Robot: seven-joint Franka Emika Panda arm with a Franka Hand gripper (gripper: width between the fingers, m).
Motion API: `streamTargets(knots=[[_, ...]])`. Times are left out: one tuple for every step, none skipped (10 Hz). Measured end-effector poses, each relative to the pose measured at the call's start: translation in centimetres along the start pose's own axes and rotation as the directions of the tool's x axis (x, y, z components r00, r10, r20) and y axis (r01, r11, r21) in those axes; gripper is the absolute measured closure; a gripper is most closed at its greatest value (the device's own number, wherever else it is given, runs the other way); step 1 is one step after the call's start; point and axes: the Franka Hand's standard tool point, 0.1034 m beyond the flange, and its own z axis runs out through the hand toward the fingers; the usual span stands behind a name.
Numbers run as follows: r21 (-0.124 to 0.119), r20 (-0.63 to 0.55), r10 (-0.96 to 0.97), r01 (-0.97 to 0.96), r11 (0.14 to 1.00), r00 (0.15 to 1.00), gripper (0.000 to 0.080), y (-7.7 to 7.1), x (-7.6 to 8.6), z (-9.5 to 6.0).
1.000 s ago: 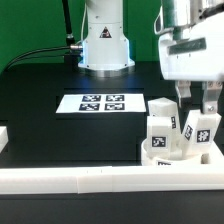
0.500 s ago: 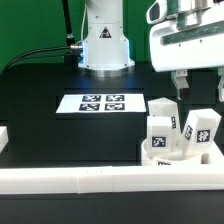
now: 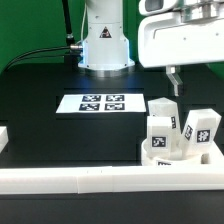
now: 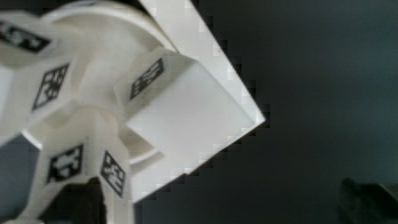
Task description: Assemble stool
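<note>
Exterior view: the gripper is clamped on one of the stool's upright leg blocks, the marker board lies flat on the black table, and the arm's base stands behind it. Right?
Not quite. The exterior view shows the gripper hanging above the leg blocks, holding nothing and touching none. The marker board does lie flat on the black table, with the arm's base behind it.

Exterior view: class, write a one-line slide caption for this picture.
Gripper raised clear above the stool, its legs standing in the seat at the rail corner, marker board lying behind.
</note>
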Motion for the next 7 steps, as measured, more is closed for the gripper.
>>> streamTargets(knots=[[-0.008, 0.005, -0.069, 0.069, 0.998, 0.998, 0.0151, -0.25, 0.06, 0.11], [-0.009, 0.004, -0.111, 0.111, 0.994, 0.994, 0.0151, -0.08, 0.13, 0.09], [-0.014, 0.004, -0.173, 0.173, 0.985, 0.985, 0.0151, 0.06, 0.21, 0.11], [-0.016, 0.005, -0.226, 0.226, 0.974, 0.974, 0.0151, 0.14, 0.26, 0.12], [-0.022, 0.005, -0.298, 0.298, 0.954, 0.955, 0.0151, 0.25, 0.33, 0.12], [-0.026, 0.007, -0.362, 0.362, 0.932, 0.932, 0.0151, 0.33, 0.39, 0.12], [-0.037, 0.012, -0.46, 0.46, 0.887, 0.888, 0.0151, 0.39, 0.38, 0.15]])
